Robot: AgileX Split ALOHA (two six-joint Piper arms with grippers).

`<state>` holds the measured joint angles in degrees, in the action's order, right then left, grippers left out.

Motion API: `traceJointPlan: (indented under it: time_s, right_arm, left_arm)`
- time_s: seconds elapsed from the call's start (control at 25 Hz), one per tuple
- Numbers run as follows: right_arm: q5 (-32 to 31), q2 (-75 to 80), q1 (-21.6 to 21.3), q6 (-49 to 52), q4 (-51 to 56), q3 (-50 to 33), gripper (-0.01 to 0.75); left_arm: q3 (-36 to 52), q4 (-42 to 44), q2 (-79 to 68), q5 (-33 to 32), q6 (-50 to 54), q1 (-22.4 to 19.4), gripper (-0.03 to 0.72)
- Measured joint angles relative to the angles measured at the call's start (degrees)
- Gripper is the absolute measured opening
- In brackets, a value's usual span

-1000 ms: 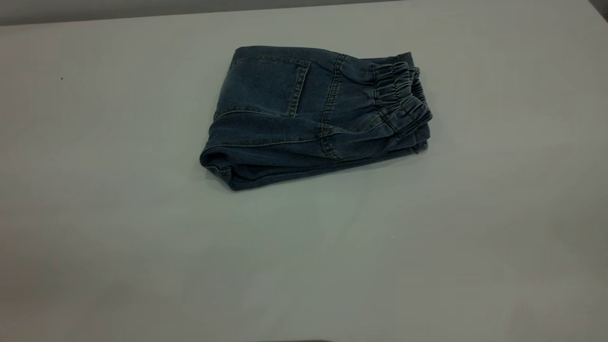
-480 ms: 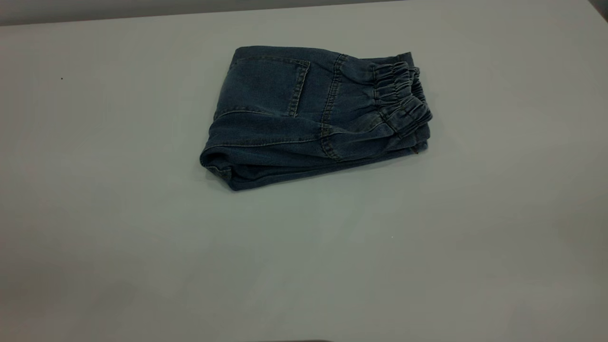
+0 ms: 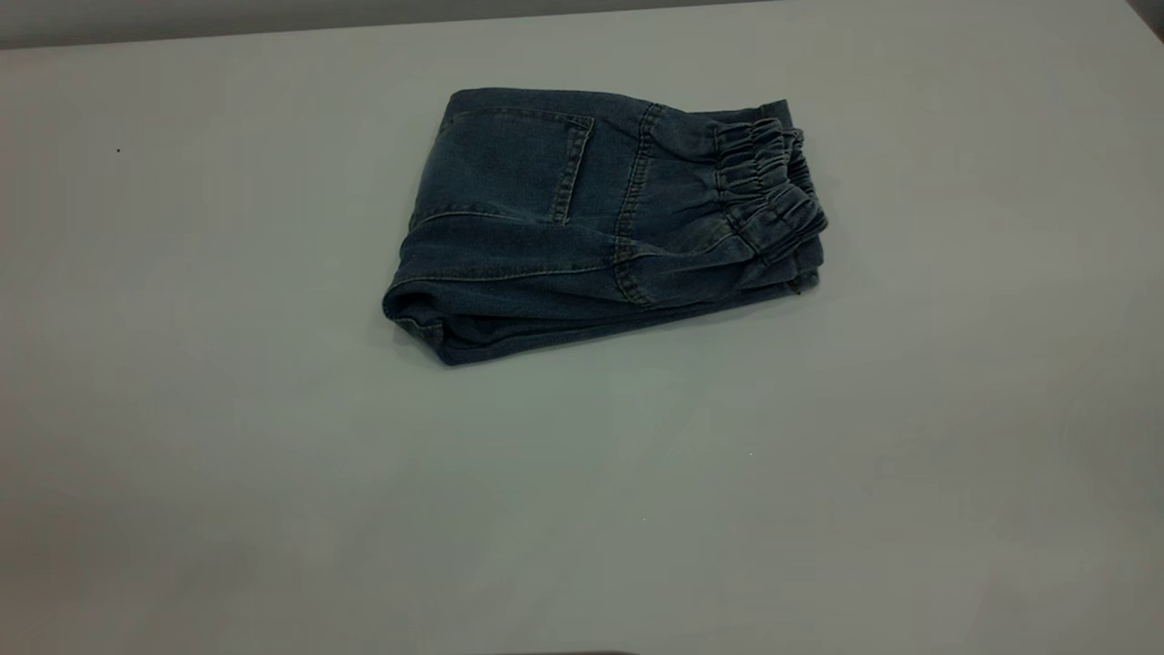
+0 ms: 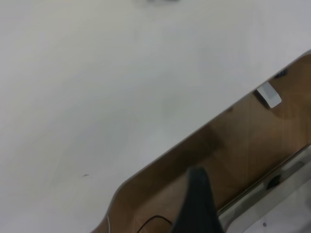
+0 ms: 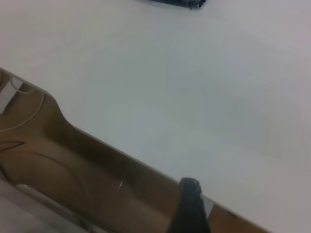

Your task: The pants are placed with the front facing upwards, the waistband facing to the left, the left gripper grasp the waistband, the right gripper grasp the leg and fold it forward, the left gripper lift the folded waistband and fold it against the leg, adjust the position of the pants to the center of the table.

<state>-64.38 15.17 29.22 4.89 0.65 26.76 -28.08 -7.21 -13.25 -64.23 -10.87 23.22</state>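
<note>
I see the pants [image 3: 600, 223] folded up small on the white worktop [image 3: 227, 409], a bit toward the far side. The waistband [image 3: 768, 182] points to my right. Nothing sits near them or blocks them. My left hand [image 4: 197, 204] and my right hand [image 5: 189, 208] hang back by the worktop's edge, over the brown floor [image 4: 243, 150]. I cannot tell if either hand is released or clenched.

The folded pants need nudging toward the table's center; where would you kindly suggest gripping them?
Probably the gathered waistband at the right end of the pants, coming in from the right: its ruffled layers stack thick and raised there, offering an edge, whereas the left end is a smooth rounded fold.
</note>
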Motion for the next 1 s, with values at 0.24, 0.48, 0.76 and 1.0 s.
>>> traceJointPlan:
  time_s: [0.24, 0.48, 0.76, 1.0]
  right_arm:
    - [0.0, -0.2, -5.4, 0.0, 0.1, 0.0, 0.489]
    - [0.0, -4.8, -19.8, 0.0, 0.0, 0.0, 0.489]
    - [-0.2, -14.6, -24.2, 0.0, 0.0, 0.0, 0.489]
    - [-0.3, -15.8, -24.2, 0.0, 0.0, 0.0, 0.489]
  left_arm:
    - [0.0, -0.1, 0.0, 0.0, -0.1, -2.5, 0.507]
    - [0.0, -0.1, 0.6, 0.0, -0.1, -15.2, 0.507]
    - [0.0, -0.1, 6.9, -0.1, -0.1, -25.5, 0.507]
    - [0.0, -0.2, 14.0, -0.6, -0.1, -26.2, 0.506]
